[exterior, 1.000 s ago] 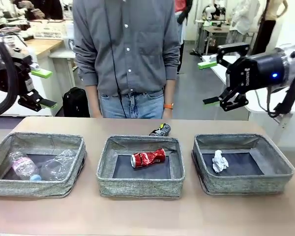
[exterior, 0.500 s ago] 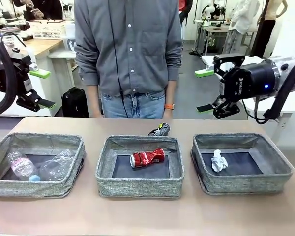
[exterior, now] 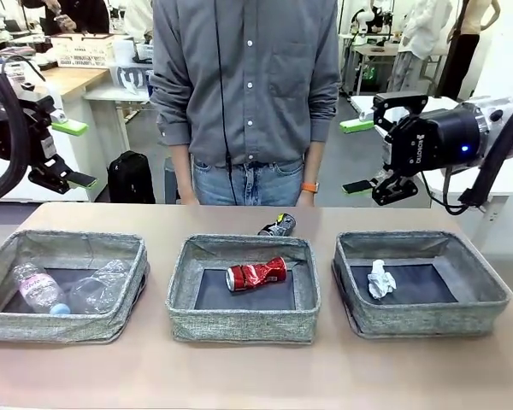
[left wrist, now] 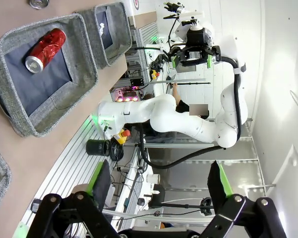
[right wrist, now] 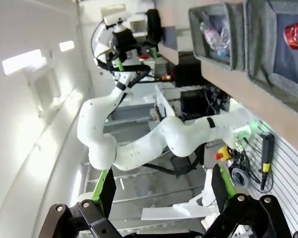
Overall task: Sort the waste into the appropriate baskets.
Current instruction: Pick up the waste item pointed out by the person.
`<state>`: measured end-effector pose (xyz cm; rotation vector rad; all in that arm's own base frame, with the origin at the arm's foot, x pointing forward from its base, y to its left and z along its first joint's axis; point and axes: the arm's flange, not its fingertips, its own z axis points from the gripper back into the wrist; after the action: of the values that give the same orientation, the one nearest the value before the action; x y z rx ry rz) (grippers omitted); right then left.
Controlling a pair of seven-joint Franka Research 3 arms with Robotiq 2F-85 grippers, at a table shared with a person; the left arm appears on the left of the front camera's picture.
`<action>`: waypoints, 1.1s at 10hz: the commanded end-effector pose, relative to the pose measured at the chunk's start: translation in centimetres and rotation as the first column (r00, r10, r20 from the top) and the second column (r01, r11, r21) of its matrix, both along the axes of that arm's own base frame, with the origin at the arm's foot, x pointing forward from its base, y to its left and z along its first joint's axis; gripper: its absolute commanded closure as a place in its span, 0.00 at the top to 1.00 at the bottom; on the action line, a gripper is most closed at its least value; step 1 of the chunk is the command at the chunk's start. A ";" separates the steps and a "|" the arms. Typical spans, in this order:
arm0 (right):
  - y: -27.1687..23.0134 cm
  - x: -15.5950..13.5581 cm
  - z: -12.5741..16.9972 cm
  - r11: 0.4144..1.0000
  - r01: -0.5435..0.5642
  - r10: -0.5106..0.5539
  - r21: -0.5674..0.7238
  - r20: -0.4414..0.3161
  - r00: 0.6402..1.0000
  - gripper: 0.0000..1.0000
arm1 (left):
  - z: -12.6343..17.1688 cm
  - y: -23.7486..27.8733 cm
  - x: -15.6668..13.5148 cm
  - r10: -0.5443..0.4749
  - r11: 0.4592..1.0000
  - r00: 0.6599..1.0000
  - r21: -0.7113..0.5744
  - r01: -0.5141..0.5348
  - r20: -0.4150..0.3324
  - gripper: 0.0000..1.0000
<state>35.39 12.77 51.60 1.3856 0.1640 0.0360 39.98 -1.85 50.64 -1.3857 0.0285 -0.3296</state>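
Note:
Three grey baskets stand in a row. The left basket holds the two clear bottles. In the middle basket lies the crushed red can. The paper ball rests in the right basket. The crushed black can lies on the table just behind the middle basket. My left gripper hangs open and empty high over the far left. My right gripper is open and empty, above the right basket's far left corner. The wrist views show open fingers: left gripper, right gripper.
A person in a grey shirt stands at the far edge behind the middle basket, hands down. Bare tabletop runs in front of the baskets. A white table sits behind my right arm.
My right gripper has swung left and slightly down, then held. The person has stepped a little to the right. My left gripper has barely moved.

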 end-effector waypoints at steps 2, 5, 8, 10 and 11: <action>0.0 0.2 0.6 1.000 0.002 -0.003 0.027 0.009 1.000 1.00 | 0.2 0.0 -0.1 -0.002 1.000 1.000 0.006 0.002 -0.002 1.00; 0.0 0.2 0.6 1.000 0.002 -0.003 0.027 0.009 1.000 1.00 | 0.2 0.0 -0.1 -0.002 1.000 1.000 0.006 0.002 -0.002 1.00; 0.0 0.2 0.6 1.000 0.002 -0.003 0.027 0.009 1.000 1.00 | 0.2 0.0 -0.1 -0.002 1.000 1.000 0.006 0.002 -0.002 1.00; 0.0 0.2 0.6 1.000 0.002 -0.003 0.027 0.009 1.000 1.00 | 0.2 0.0 -0.1 -0.002 1.000 1.000 0.006 0.002 -0.002 1.00; 0.0 0.2 0.6 1.000 0.002 -0.003 0.027 0.009 1.000 1.00 | 0.2 0.0 -0.1 -0.002 1.000 1.000 0.006 0.002 -0.002 1.00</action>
<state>35.39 12.77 51.60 1.3857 0.1639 0.0360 39.98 -1.85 50.64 -1.3857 0.0285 -0.3296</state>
